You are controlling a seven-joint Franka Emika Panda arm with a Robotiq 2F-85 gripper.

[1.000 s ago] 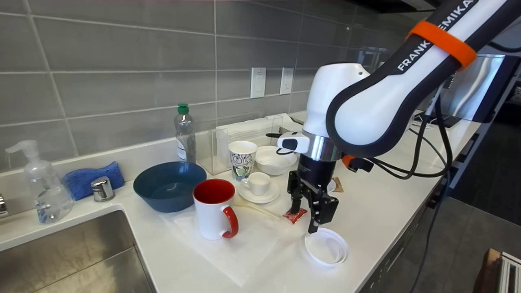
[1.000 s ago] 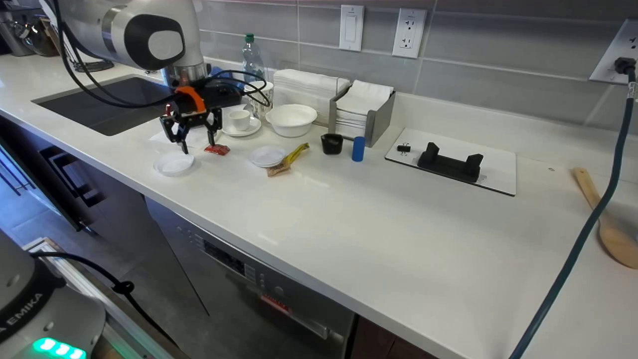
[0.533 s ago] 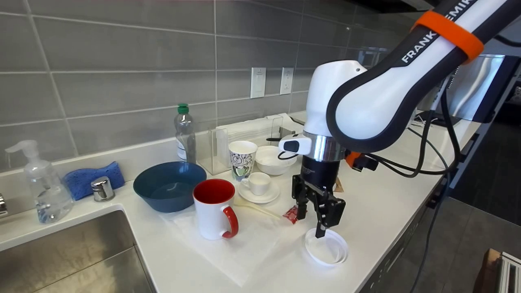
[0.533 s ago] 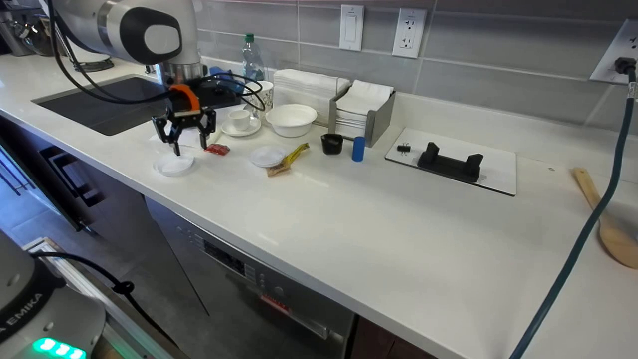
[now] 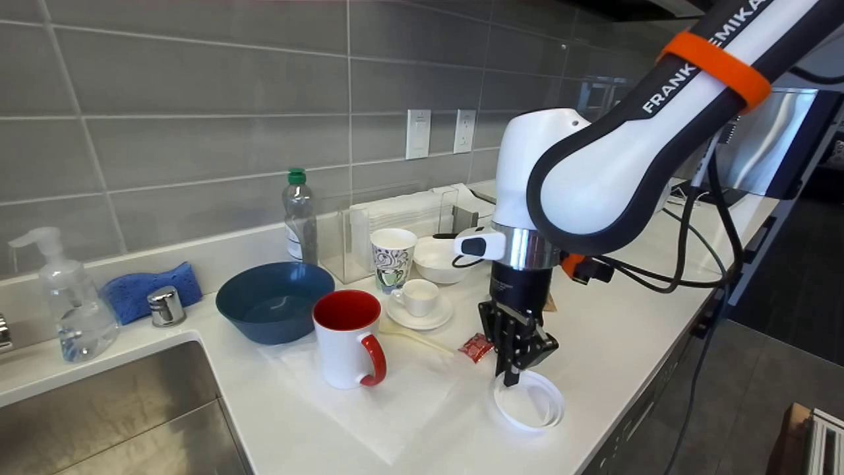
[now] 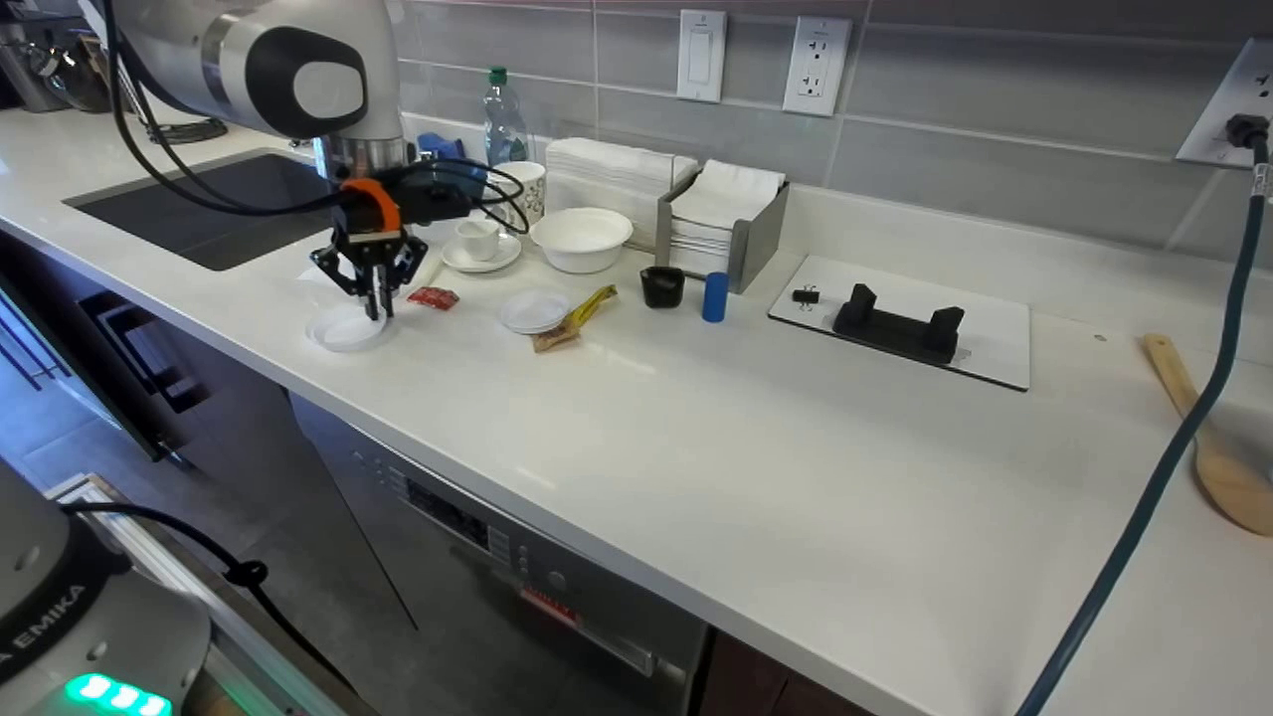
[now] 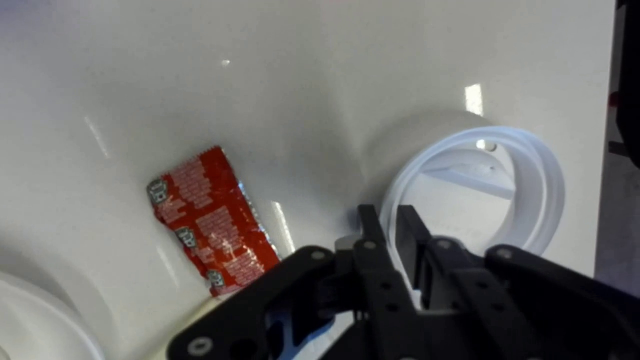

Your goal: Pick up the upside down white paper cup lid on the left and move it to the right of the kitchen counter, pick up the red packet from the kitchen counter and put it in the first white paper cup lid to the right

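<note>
The upside down white paper cup lid [image 5: 557, 404] lies near the counter's front edge, its hollow side up. Over its near rim my gripper [image 7: 386, 210] points down with its jaws drawn close but still apart. One finger [image 7: 370, 223] stands outside the lid's rim and the other inside. Whether they press on the rim I cannot tell. The red packet [image 7: 215, 220] lies flat beside the gripper, untouched. Further along the counter, a white round lid [image 6: 534, 311] rests next to a yellow stick packet [image 6: 589, 307]. In an exterior view the arm hides most of that area.
A red-handled mug [image 5: 346, 336] stands on paper left of the packet. Behind are a cup on a saucer [image 5: 420, 323], a patterned paper cup [image 5: 389, 264], a white bowl [image 6: 582, 239] and a blue bowl [image 5: 264, 290]. The sink [image 6: 199, 214] is cut into the counter.
The jaws, wide apart half a second ago, have narrowed around the lid's rim. The gripper has shifted slightly and come down a little. The lid and the red packet lie where they were.
</note>
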